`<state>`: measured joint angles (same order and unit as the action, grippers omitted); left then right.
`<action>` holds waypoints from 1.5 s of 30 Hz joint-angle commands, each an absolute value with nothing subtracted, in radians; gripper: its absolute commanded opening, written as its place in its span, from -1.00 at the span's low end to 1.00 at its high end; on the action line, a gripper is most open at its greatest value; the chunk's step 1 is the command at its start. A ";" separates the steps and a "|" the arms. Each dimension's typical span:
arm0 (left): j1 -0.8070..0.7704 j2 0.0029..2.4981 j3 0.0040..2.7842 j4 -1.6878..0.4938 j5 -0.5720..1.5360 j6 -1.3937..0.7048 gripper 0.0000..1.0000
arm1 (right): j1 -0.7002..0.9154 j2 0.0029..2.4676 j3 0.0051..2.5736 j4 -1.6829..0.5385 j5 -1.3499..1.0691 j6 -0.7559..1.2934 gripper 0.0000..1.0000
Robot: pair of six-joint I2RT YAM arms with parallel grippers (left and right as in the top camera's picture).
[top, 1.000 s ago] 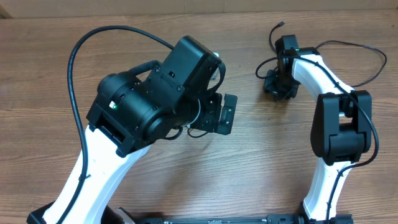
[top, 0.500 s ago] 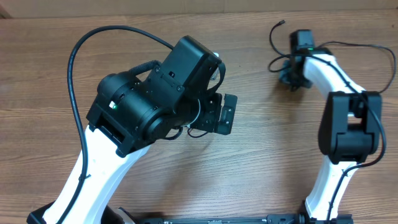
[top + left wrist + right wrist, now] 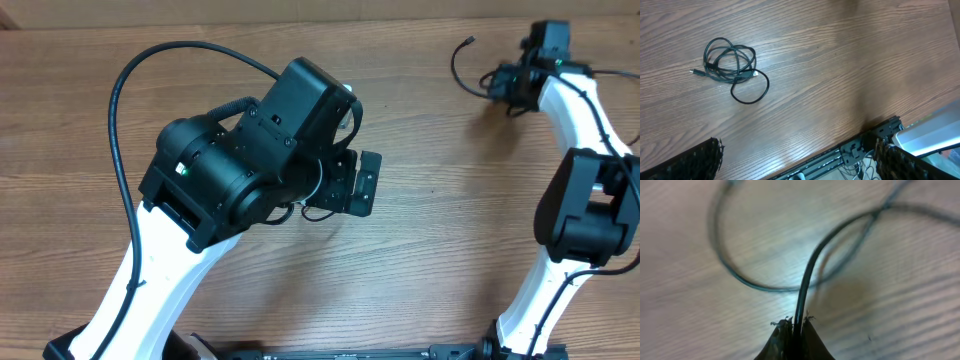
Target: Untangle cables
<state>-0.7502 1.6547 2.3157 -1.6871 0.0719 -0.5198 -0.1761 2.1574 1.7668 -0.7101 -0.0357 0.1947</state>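
Observation:
In the left wrist view a small coiled bundle of thin black cables (image 3: 730, 62) lies on the wooden table, one loop (image 3: 750, 92) trailing out of it. My left gripper (image 3: 795, 167) hangs open high above the table, its fingertips (image 3: 692, 160) showing at the bottom corners, well apart from the bundle. In the overhead view the left gripper (image 3: 357, 186) and its arm hide the bundle. At the far right my right gripper (image 3: 505, 83) is shut on a single black cable (image 3: 455, 70). The right wrist view shows that cable (image 3: 810, 270) running up from the right gripper (image 3: 794, 330) into a blurred loop.
The left arm's thick black cable (image 3: 115, 100) arcs over the left side of the table. The table's front edge with a metal rail (image 3: 860, 145) lies below the left gripper. The far table edge (image 3: 300, 22) runs just beyond the right gripper.
The right gripper has closed on the single cable and carried it toward the far right corner. The left arm has not moved.

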 commanded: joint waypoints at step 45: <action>-0.747 1.664 2.312 -1.683 0.072 -0.501 0.99 | -0.581 2.308 1.856 -0.821 0.115 0.421 0.85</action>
